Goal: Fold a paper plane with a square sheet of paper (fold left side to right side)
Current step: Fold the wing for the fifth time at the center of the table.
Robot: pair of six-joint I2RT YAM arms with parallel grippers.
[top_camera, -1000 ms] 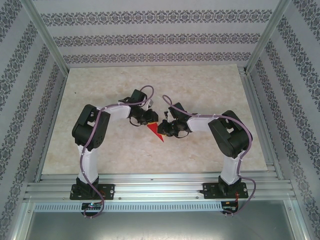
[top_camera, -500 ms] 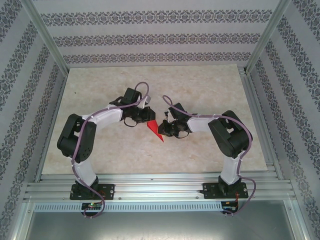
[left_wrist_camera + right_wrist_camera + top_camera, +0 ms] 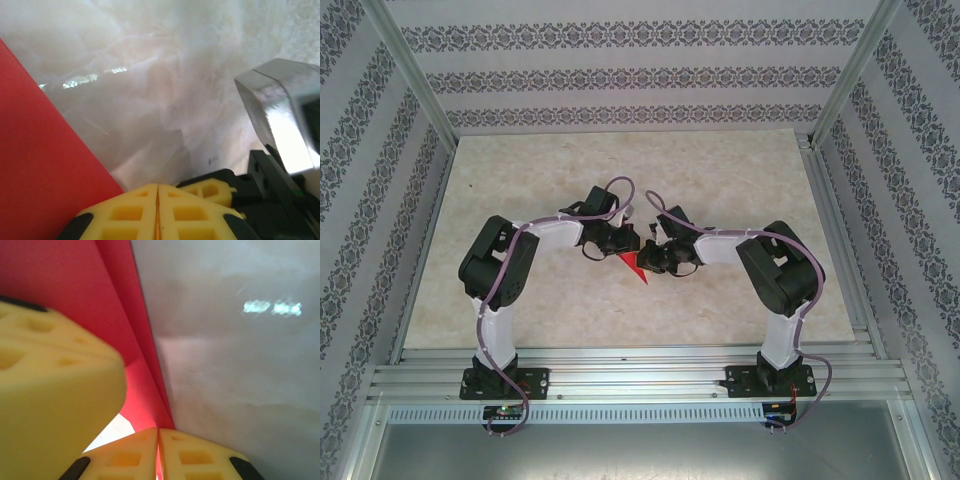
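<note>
Red, thin and creased, your folded sheet of paper lies near the middle of the pale marbled tabletop, its narrow tip pointing to 5 o'clock. Your right gripper sits at its 2 o'clock, yellow pads clamped on the red layers. Your left gripper, at its 11 o'clock, has its pads pressed together; whether paper is caught between them you cannot tell.
</note>
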